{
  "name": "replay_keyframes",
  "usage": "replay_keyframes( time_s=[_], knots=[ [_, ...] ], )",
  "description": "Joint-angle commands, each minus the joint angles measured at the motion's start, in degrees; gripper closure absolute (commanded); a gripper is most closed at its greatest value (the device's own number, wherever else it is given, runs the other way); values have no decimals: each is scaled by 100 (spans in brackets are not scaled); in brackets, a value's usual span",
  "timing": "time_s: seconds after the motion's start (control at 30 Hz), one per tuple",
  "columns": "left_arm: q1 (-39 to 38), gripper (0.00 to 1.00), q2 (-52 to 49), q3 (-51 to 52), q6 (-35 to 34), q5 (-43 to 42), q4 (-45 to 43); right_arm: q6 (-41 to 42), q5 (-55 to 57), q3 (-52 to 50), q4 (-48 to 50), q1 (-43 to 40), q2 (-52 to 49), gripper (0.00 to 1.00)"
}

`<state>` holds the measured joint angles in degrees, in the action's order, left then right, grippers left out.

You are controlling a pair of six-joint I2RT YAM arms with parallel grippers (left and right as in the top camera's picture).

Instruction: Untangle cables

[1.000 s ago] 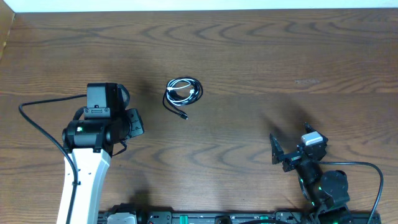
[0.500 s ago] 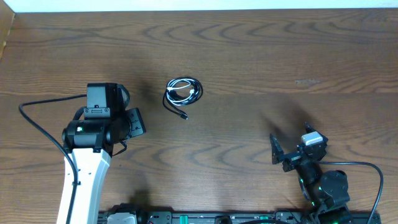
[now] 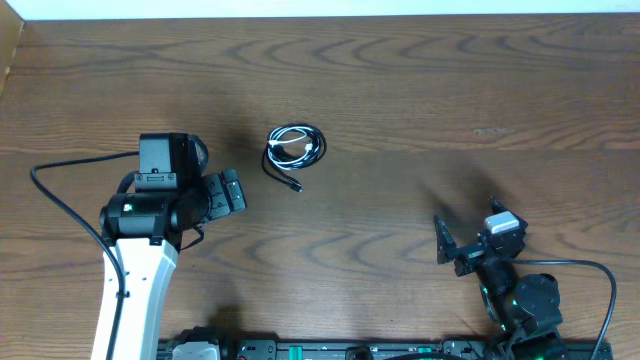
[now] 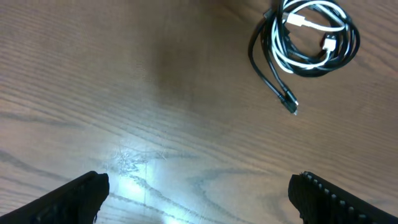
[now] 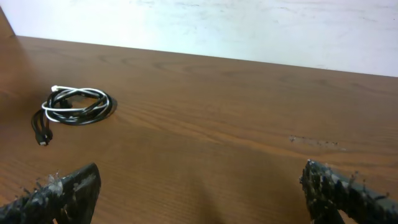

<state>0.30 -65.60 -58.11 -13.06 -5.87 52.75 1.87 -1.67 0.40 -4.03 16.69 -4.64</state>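
Here, the left jaws are seen spread wide and empty. Ahead and to their right, the plug tail of the thin black cable [image 4: 272, 82] is pointed back at them, with the short white cable [image 4: 311, 25] coiled into it beyond. The right jaws, also spread, are placed farther off, and bare brown wooden worktop [image 4: 124, 93] is left all round.

Soft, even light fell from above on the wooden surface [image 3: 400, 100], its grain clear. In the left wrist view a pale glare patch [image 4: 134, 163] sat low on the wood, a dim shadow smudge above it; the cables [image 4: 308, 37] were sharp. The left tool [image 4: 199, 196] and right tool [image 5: 202, 193] showed dark and soft-edged at the frame corners. The wall [image 5: 249, 25] behind looked washed out.
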Motion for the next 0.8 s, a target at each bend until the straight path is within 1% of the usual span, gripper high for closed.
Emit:
replay_keyframes(
  time_s=[0.0,0.67,0.77],
  knots=[
    [-11,2,-33,-94,55,-4,-63,-85,22,-9,-26,22,7,1],
    [-11,2,-33,-94,55,-2,-162,-85,22,-9,-26,22,7,1],
    [-11,2,-33,-94,33,98,-164,-87,22,-9,-26,22,7,1]
  ],
)
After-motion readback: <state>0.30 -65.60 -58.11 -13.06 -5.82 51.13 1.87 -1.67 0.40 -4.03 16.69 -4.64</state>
